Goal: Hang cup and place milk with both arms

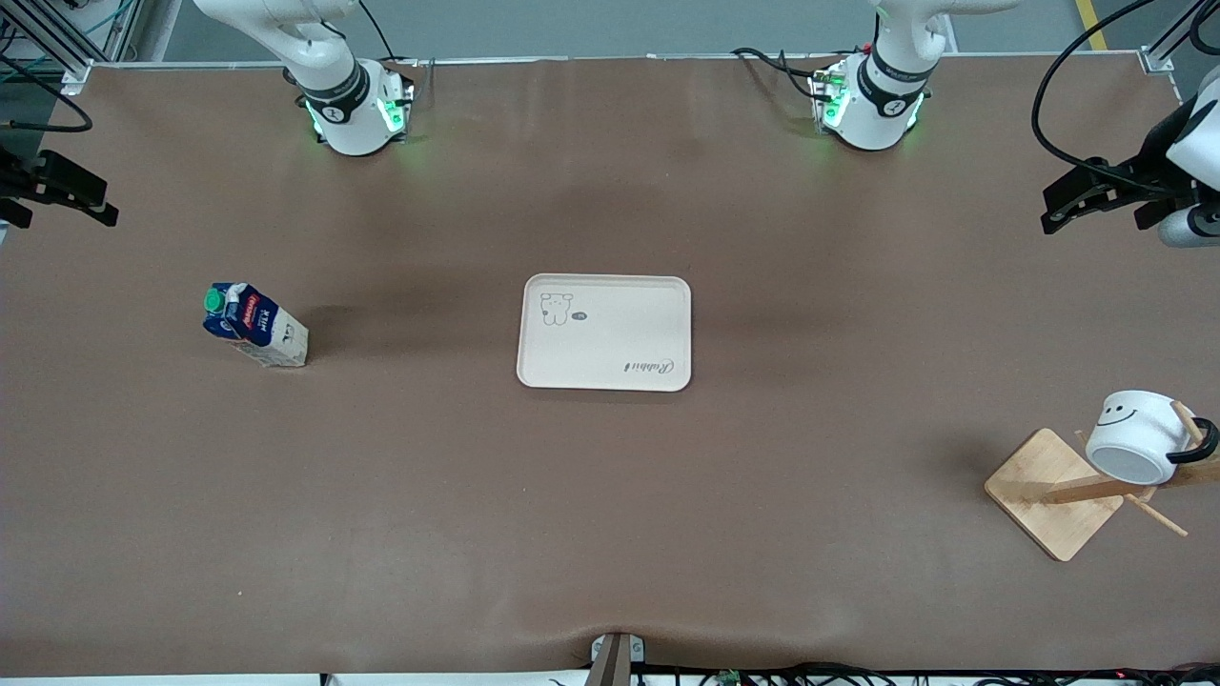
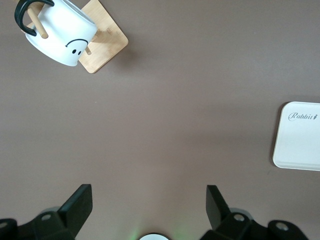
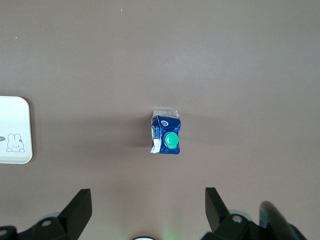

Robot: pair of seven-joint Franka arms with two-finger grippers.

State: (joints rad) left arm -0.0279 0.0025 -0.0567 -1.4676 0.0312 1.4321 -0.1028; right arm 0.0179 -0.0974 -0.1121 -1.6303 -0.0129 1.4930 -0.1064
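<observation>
Hanging by its handle on a wooden rack (image 1: 1053,495), the cup (image 1: 1139,438) sits at the left arm's end of the tabletop (image 1: 610,495). Milk (image 1: 255,326) stands upright toward the right arm's end, a tray (image 1: 604,332) between them. Left gripper (image 1: 1087,195) and right gripper (image 1: 57,191) hover wide open, empty.

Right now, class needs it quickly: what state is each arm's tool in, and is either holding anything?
Left tool: open, holding nothing, over bare brown table.
Right tool: open, holding nothing, off to the side of the small dark-blue milk carton with green cap.
</observation>
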